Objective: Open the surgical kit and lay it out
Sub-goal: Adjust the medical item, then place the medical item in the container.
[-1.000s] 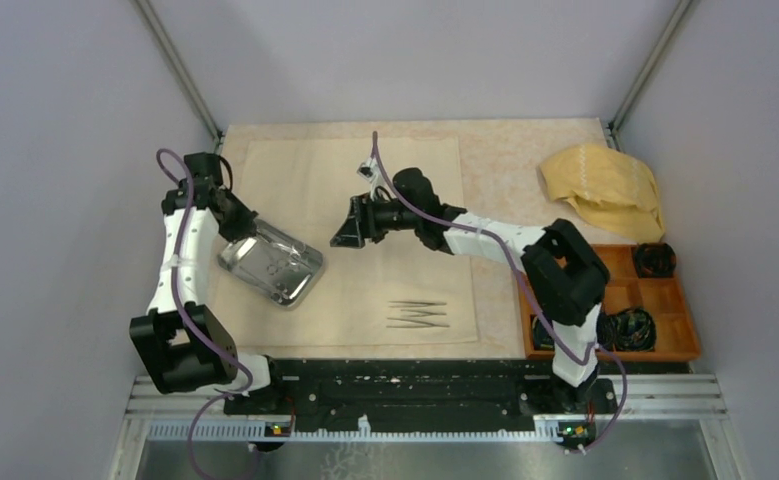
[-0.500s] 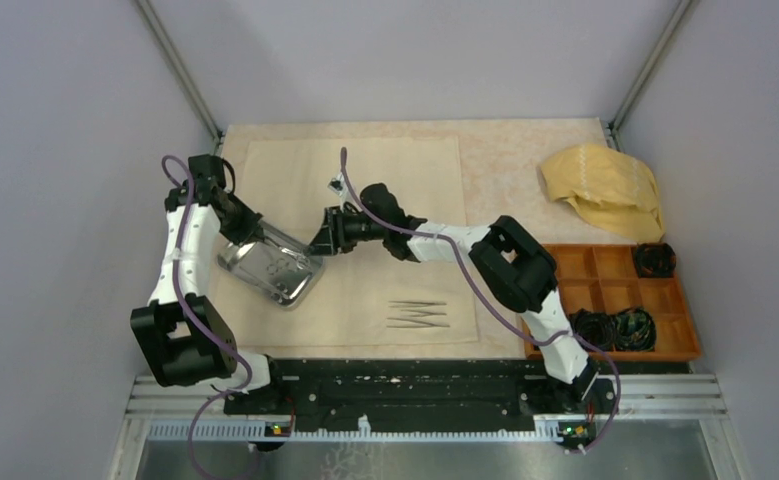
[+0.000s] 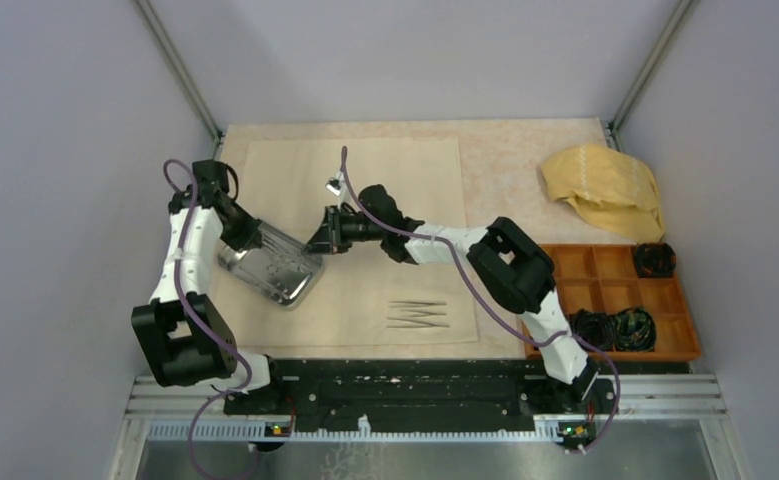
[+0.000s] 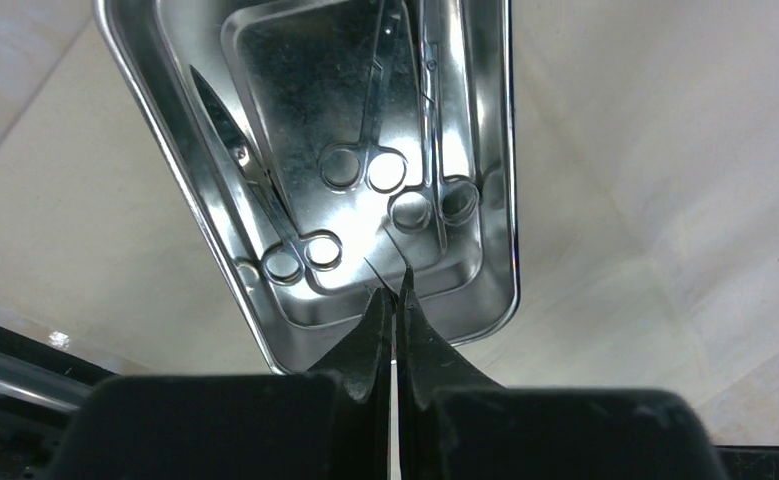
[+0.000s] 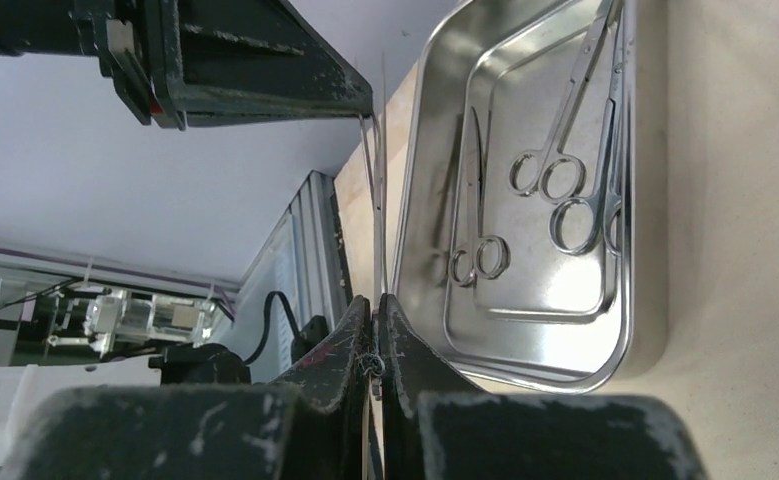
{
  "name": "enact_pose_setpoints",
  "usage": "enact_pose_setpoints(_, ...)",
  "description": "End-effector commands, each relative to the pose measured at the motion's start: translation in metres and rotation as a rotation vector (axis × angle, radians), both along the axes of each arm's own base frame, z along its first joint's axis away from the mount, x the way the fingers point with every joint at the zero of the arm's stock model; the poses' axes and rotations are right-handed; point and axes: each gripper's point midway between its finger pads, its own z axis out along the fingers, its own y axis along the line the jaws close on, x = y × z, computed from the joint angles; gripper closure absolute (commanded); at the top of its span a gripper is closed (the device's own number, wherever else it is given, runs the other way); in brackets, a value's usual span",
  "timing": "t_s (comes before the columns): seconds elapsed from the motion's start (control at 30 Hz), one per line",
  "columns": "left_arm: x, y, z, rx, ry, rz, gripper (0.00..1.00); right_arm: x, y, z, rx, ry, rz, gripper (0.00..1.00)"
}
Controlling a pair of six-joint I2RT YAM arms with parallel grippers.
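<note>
Holding three ring-handled scissors point(image 4: 227, 135): shiny steel tray point(image 4: 285, 90), rounded corners.

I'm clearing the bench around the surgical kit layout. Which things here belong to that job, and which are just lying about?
Job in hand: sheet; tray; scissors in the tray; tweezers on the sheet.
Lying about: yellow cloth; orange box; black coils in it.
</note>
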Motion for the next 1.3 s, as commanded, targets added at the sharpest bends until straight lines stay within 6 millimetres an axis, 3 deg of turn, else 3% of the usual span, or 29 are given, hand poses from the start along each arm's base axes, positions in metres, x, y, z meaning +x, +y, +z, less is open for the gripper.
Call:
enact_pose_setpoints(0.0,0.012,0.018,0.007,0.078,-0.038,0.05,1.0,-0.007,0.001,0.03,0.063,-0.052,-0.002,1.0)
enact_pose_setpoints(0.1,0.012,0.023,0.009,0.102,-0.04,0.06,1.0,-0.005,-0.005,0.029,0.052,-0.053,-0.031,1.0)
enact_pose_setpoints(0.23,0.007,0.051,0.02,0.247,-0.01,0.114,1.0,-0.006,-0.012,0.03,0.046,-0.035,-0.057,1.0)
enact_pose_setpoints(0.33,-0.004,0.076,0.035,0.374,0.03,0.202,1.0,-0.007,-0.016,0.026,0.03,-0.029,-0.067,1.0)
enact_pose_setpoints(0.43,-0.009,0.083,0.057,0.415,0.023,0.247,1.0,-0.005,-0.017,0.022,0.017,-0.029,-0.082,1.0)
enact_pose_setpoints(0.63,-0.004,0.055,0.067,0.294,-0.075,0.171,1.0,0.011,-0.005,0.007,-0.01,-0.02,-0.124,1.0)
enact_pose_setpoints(0.8,-0.004,0.039,0.083,0.305,-0.156,0.04,1.0,0.023,0.025,0.002,-0.033,-0.025,-0.135,1.0)
enact_pose_setpoints(0.83,-0.004,0.037,0.089,0.324,-0.17,0.014,1.0,0.025,0.03,0.001,-0.042,-0.022,-0.137,0.97)
enact_pose_setpoints(0.9,-0.003,0.032,0.103,0.356,-0.214,-0.048,1.0,0.026,0.036,0.003,-0.055,-0.014,-0.126,0.75)
enact_pose_setpoints(1.0,0.008,0.01,0.129,0.356,-0.343,-0.218,1.0,0.025,0.024,0.008,-0.125,-0.072,-0.128,0.53)
enact_pose_setpoints(1.1,0.023,-0.042,0.146,0.226,-0.525,-0.474,1.0,0.019,-0.007,0.033,-0.155,-0.156,-0.097,0.45)
enact_pose_setpoints(1.17,0.028,-0.077,0.154,0.106,-0.631,-0.637,1.0,0.018,-0.038,0.044,-0.165,-0.178,-0.086,0.44)
enact_pose_setpoints(1.27,0.024,-0.135,0.185,-0.102,-0.848,-0.895,1.0,0.014,-0.096,0.06,-0.144,-0.187,-0.085,0.43)
